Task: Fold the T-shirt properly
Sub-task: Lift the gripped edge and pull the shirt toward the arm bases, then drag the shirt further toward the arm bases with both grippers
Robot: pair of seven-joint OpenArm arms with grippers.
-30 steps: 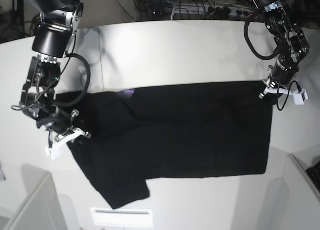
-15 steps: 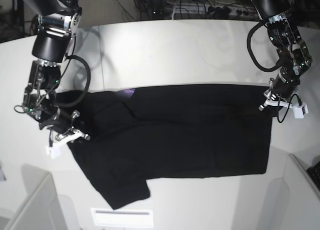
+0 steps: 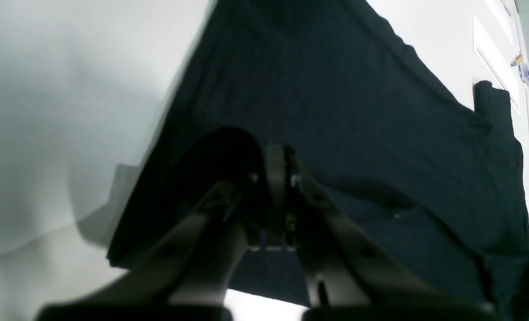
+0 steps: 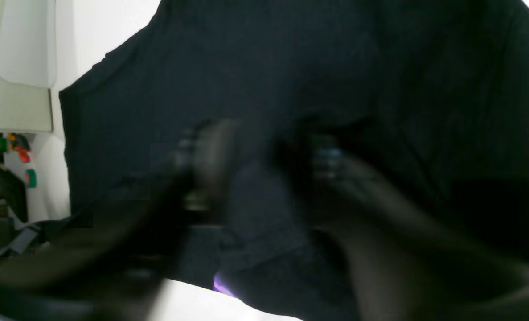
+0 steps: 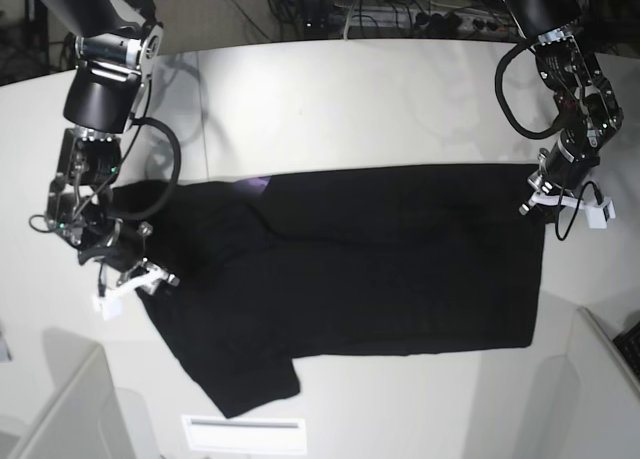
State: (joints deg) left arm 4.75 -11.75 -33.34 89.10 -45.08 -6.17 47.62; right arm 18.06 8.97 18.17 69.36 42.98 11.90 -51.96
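Both end effectors at T-shirt (image 5: 380, 259) edges

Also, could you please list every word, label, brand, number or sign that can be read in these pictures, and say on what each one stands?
No readable text in any view.
T-shirt: plain black side up; only a purple sliver of print shows, no letters.
Right wrist view: small coloured items at the left edge, too blurred to read.
Left wrist view: a small blue-and-yellow item at the top right, too small to read.
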